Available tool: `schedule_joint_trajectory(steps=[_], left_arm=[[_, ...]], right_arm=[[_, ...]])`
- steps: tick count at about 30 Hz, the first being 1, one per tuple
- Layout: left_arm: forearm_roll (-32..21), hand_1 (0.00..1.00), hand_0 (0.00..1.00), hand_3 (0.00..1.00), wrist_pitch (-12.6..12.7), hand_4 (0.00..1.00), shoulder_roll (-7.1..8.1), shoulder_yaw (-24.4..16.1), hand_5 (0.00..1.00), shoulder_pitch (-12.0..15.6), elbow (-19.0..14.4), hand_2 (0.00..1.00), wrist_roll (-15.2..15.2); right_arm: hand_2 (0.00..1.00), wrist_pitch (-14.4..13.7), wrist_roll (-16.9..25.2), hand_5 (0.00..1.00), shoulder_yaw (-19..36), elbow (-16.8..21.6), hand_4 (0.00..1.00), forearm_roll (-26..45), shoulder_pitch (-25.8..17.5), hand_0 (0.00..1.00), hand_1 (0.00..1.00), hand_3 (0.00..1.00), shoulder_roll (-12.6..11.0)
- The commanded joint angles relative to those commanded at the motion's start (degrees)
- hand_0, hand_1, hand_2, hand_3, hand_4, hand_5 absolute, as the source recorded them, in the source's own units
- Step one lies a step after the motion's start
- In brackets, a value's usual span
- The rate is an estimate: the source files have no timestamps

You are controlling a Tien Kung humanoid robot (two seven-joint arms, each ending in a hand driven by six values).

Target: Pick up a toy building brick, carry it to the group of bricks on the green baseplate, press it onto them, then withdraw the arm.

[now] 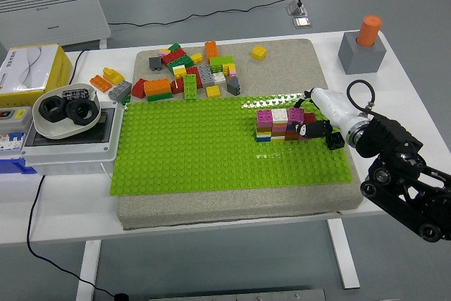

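Observation:
The green baseplate (204, 146) lies on a beige foam pad. A built group of bricks (276, 125), pink, white, orange, yellow and blue, stands on its right part. My right hand (310, 123) reaches in from the right, its fingers against the right end of the group, around a pink brick (309, 118) there. Whether the hand holds that brick or only touches it I cannot tell. Loose bricks (184, 75) of many colours lie in a heap behind the baseplate's far edge. A single yellow brick (258, 52) lies apart at the back.
A grey box (361, 52) with an orange cylinder stands at the back right. At the left are a grey electrical box with a white bowl (65, 112) of black parts, a yellow box (28, 67) and a white heater at the back. Orange, yellow and grey bricks (110, 82) lie off the pad.

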Motion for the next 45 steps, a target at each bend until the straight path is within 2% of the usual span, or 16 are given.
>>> schedule_joint_trajectory(steps=[45], left_arm=[[0.5,0.566,0.692,0.859,0.0,0.998,-0.10,-0.4,0.998,0.2,0.0,0.661,0.2]], right_arm=[[0.855,0.4,0.0,0.134,-0.1,0.5,0.716,0.2,0.1,0.844,0.820,0.684,-0.1]])
